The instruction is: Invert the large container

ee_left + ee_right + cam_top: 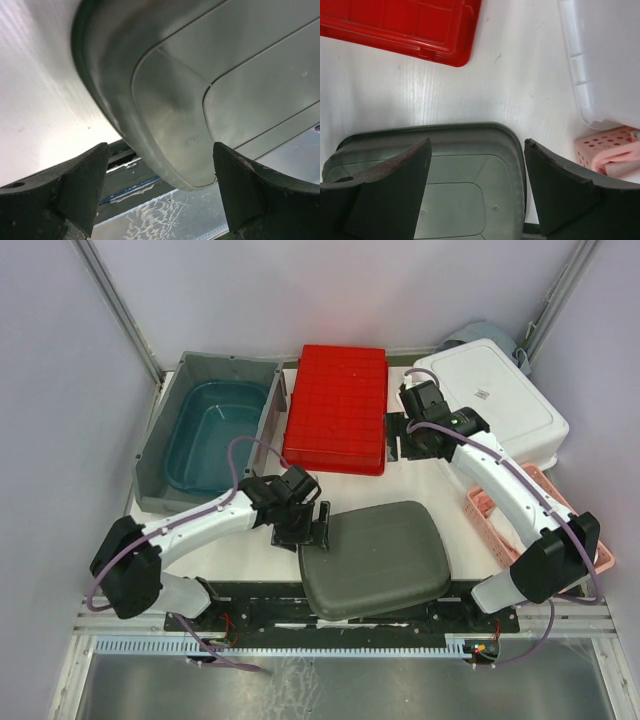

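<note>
The large dark grey container [375,558] lies bottom up at the near middle of the table, its near edge over the arm rail. My left gripper [318,530] is open and empty just left of its left edge. In the left wrist view the container [200,75] fills the top, and its rounded corner sits between and beyond the fingers of the left gripper [160,195]. My right gripper [402,440] is open and empty, hovering between the red and white containers. In the right wrist view the right gripper [477,185] frames the grey container [470,150].
A red container [337,408] lies bottom up at the back middle. A white container [495,400] lies bottom up at the back right. A pink basket [476,504] stands on the right. A grey bin [160,440] at the left holds a teal tub [215,435].
</note>
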